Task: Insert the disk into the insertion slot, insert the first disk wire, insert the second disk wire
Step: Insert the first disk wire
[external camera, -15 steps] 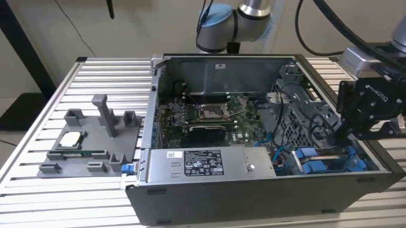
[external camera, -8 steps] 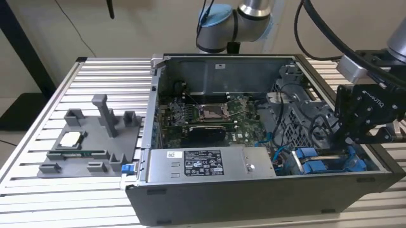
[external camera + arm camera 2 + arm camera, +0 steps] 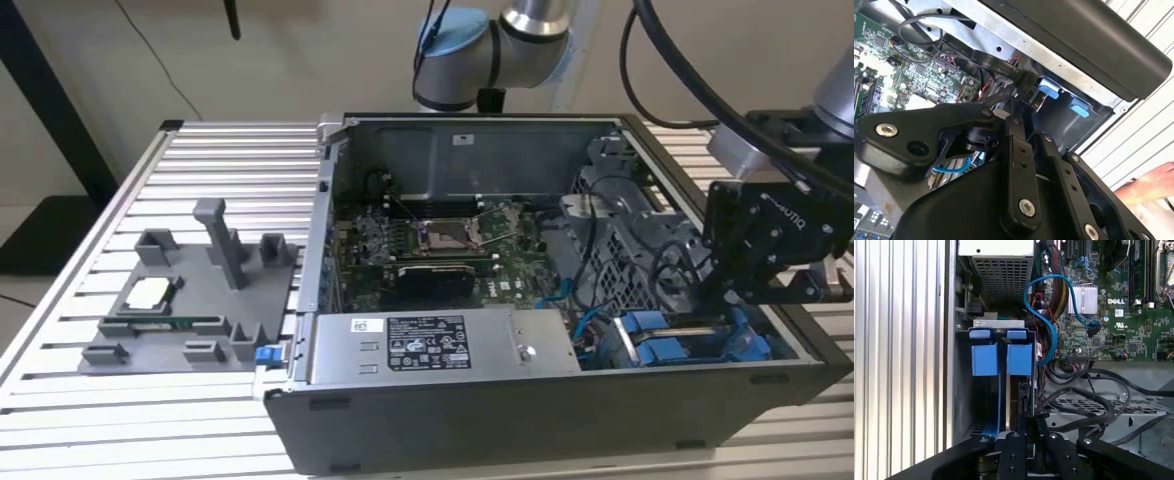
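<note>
the gripper (image 3: 1027, 423), lower centre of frame, gripped a black wire plug (image 3: 1026, 81) at the disk (image 3: 1019, 360) in the insertion slot (image 3: 963, 390).

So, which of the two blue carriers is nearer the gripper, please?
The blue carrier beside the blue cable, in line with the gripper; the other hugs the case wall.

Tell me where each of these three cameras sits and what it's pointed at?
Exterior view: stands off the arm, higher than the table, looking down into the open computer case; the arm and gripper show.
First wrist view: rides on the arm, looking past the gripper into the drive bay with its blue tabs.
Second wrist view: rides on the arm, looking along the gripper's links at the case's inner wall.
Shared: both wrist views show the motherboard and blue tabs.
</note>
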